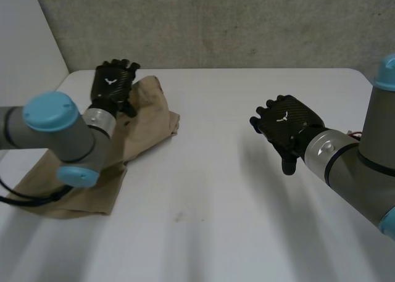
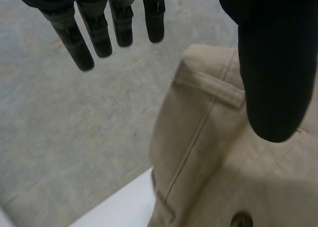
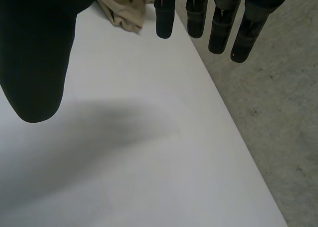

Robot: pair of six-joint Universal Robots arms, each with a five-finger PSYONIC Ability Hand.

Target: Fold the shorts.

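A white surface in front of a grey wall, with grey floor beyond its edges.
The surface point(image 1: 247, 171) is plain white with rounded far corners. It carries a small dark smudge point(image 1: 179, 217) near the middle of its near side. Behind it stands a rough, mottled grey wall point(image 1: 216, 23), and a pale flat panel point(image 1: 24, 29) rises at the far left corner. In the wrist views, a speckled grey floor point(image 2: 59, 127) lies past the surface's edge, dotted with a few tiny dark flecks.

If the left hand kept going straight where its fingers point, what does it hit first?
Probably the grey wall behind the table: the left hand points past the shorts, nothing between, though depth is unclear.
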